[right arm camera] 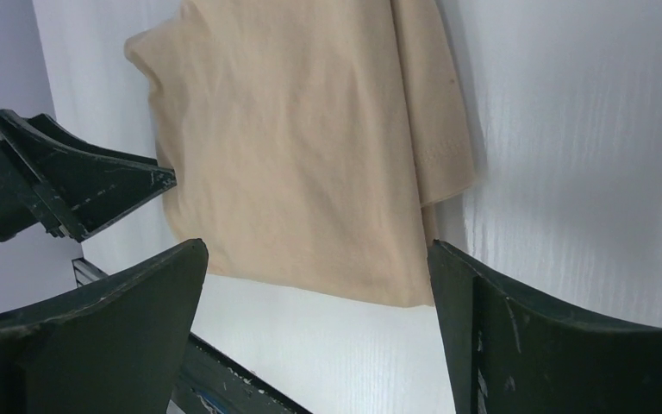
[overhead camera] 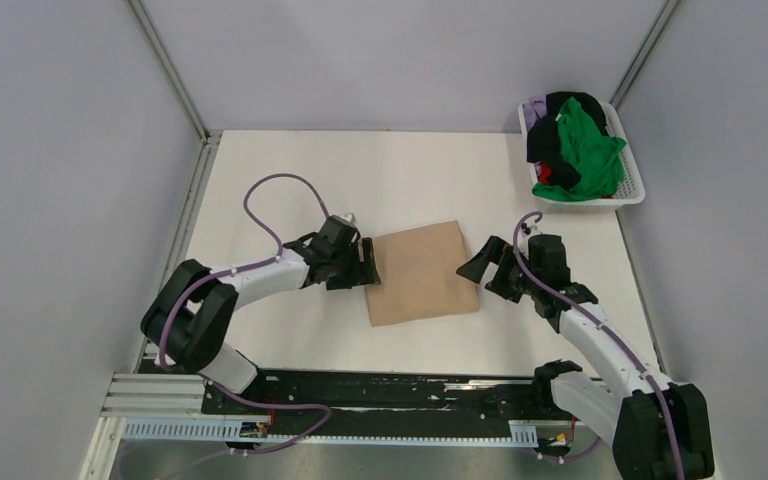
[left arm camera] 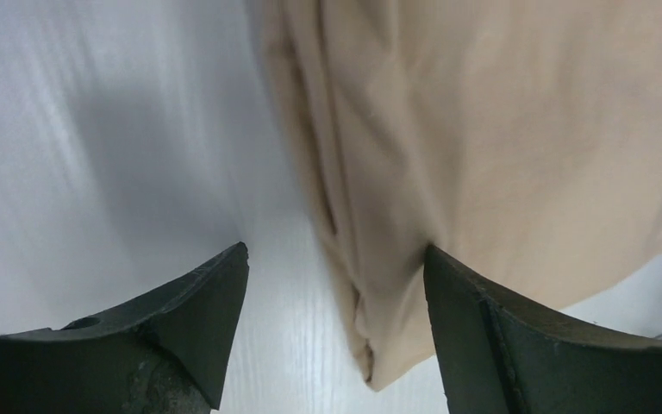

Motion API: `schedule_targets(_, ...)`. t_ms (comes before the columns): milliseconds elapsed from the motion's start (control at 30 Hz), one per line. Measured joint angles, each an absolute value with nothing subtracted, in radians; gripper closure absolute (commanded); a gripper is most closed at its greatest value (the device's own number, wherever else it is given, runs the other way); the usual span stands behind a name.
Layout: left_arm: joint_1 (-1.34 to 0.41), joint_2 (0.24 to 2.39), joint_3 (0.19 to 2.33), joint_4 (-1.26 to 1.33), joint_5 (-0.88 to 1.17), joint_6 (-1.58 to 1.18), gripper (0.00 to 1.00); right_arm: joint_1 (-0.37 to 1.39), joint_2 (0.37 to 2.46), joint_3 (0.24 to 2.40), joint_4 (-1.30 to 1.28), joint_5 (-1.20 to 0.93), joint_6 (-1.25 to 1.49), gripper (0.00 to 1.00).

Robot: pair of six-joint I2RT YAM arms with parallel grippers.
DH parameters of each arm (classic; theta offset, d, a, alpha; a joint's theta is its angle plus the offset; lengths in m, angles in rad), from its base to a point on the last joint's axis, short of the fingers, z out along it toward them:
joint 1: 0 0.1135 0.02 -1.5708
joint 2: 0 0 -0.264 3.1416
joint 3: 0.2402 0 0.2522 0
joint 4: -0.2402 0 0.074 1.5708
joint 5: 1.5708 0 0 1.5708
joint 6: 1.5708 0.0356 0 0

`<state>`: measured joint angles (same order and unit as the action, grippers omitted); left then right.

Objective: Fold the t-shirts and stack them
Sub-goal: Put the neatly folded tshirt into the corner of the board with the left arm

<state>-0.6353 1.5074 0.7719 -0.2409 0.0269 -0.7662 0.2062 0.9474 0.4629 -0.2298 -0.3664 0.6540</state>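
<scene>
The tan-beige t-shirt [overhead camera: 422, 272] lies folded into a rough rectangle on the white table. My left gripper [overhead camera: 368, 265] is open at its left edge; in the left wrist view the shirt's [left arm camera: 500, 129] layered edge and near corner lie between the spread fingers [left arm camera: 336, 276]. My right gripper [overhead camera: 482, 265] is open and empty beside its right edge; its wrist view shows the shirt [right arm camera: 310, 155] just ahead of the open gripper [right arm camera: 317, 259]. The green [overhead camera: 590, 150], black [overhead camera: 550, 140], red [overhead camera: 546, 172] and pale purple [overhead camera: 535, 108] t-shirts sit bunched in the basket.
The white latticed basket [overhead camera: 632, 190] stands at the far right corner of the table. Grey walls close in the table on three sides. A black and metal rail [overhead camera: 360, 400] runs along the near edge by the arm bases.
</scene>
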Motion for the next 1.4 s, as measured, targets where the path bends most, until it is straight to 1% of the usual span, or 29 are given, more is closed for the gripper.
schedule_targets(100,-0.635,1.571,0.814,-0.196,0.076,-0.762,0.31,0.206,0.978,0.464,-0.238,-0.360,0.642,0.00)
schedule_targets(133,-0.635,1.584,0.820,-0.179,0.092,-0.766,0.36,0.206,0.983,0.464,-0.241,-0.356,0.640,0.00)
schedule_targets(167,-0.636,1.596,0.823,-0.156,0.102,-0.765,0.40,0.206,0.987,0.464,-0.244,-0.351,0.636,0.00)
schedule_targets(200,-0.638,1.615,0.828,-0.134,0.112,-0.767,0.49,0.206,0.989,0.464,-0.245,-0.345,0.635,0.00)
schedule_targets(233,-0.642,1.628,0.834,-0.120,0.116,-0.771,0.55,0.206,0.989,0.464,-0.245,-0.337,0.633,0.00)
schedule_targets(267,-0.647,1.642,0.842,-0.114,0.115,-0.772,0.66,0.206,0.987,0.464,-0.245,-0.329,0.631,0.00)
schedule_targets(300,-0.654,1.658,0.852,-0.111,0.111,-0.773,0.72,0.206,0.986,0.464,-0.246,-0.319,0.630,0.00)
schedule_targets(333,-0.660,1.676,0.870,-0.115,0.107,-0.771,0.85,0.206,0.982,0.464,-0.248,-0.308,0.628,0.00)
schedule_targets(400,-0.675,1.716,0.915,-0.134,0.088,-0.763,0.99,0.206,0.967,0.464,-0.254,-0.284,0.626,0.00)
schedule_targets(467,-0.688,1.745,0.968,-0.174,0.054,-0.756,1.00,0.206,0.941,0.464,-0.261,-0.260,0.625,0.00)
schedule_targets(600,-0.710,1.805,1.108,-0.337,-0.112,-0.719,1.00,0.206,0.883,0.464,-0.277,-0.212,0.623,0.00)
schedule_targets(700,-0.690,1.832,1.183,-0.429,-0.244,-0.667,1.00,0.206,0.849,0.464,-0.284,-0.182,0.622,0.00)
schedule_targets(833,-0.609,1.868,1.271,-0.527,-0.415,-0.575,1.00,0.206,0.824,0.462,-0.300,-0.151,0.622,0.00)
schedule_targets(1000,-0.469,1.987,1.469,-0.584,-0.604,-0.394,1.00,0.206,0.817,0.451,-0.299,-0.113,0.621,0.00)
schedule_targets(1233,-0.277,2.134,1.695,-0.549,-0.688,-0.160,1.00,0.206,0.848,0.450,-0.299,-0.070,0.618,0.00)
schedule_targets(1400,-0.141,2.312,1.971,-0.536,-0.686,-0.030,1.00,0.206,0.849,0.448,-0.297,-0.038,0.617,0.00)
